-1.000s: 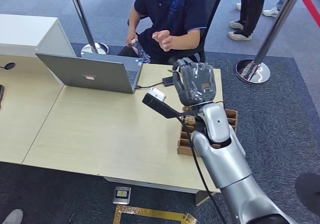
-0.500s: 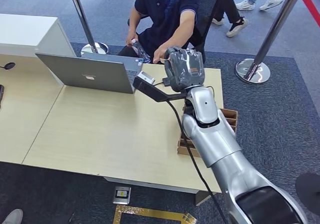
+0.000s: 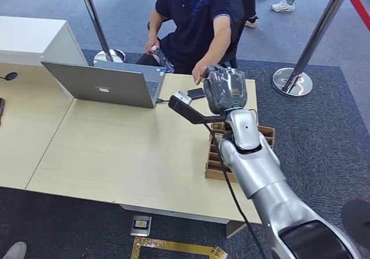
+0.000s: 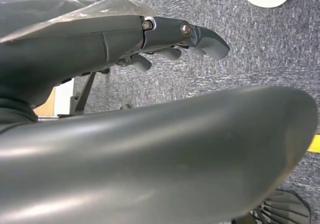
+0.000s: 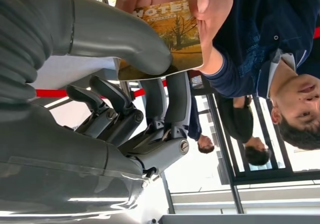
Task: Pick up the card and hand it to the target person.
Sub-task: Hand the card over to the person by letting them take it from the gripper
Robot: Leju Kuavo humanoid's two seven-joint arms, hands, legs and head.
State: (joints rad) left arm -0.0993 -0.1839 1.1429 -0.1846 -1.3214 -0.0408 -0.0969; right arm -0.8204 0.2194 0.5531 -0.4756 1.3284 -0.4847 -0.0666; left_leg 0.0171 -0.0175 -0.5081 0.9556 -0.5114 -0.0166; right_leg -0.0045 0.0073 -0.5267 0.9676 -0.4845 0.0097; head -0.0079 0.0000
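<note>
One card, two hands on it.
Our right hand (image 5: 124, 84) pinches the card (image 5: 170, 39) at the table's (image 3: 109, 149) far edge; the person's hand (image 5: 196, 9) grips it too. Left hand (image 4: 151, 39): empty.

head view high above table (image 3: 109, 149), wrist views close behind hands

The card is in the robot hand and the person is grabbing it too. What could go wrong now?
1. The right robot hand pinches the card while the person's hand grips it too: if both hold on, it may bend or tear.
2. If the robot hand lets go early, the card may drop.
</note>
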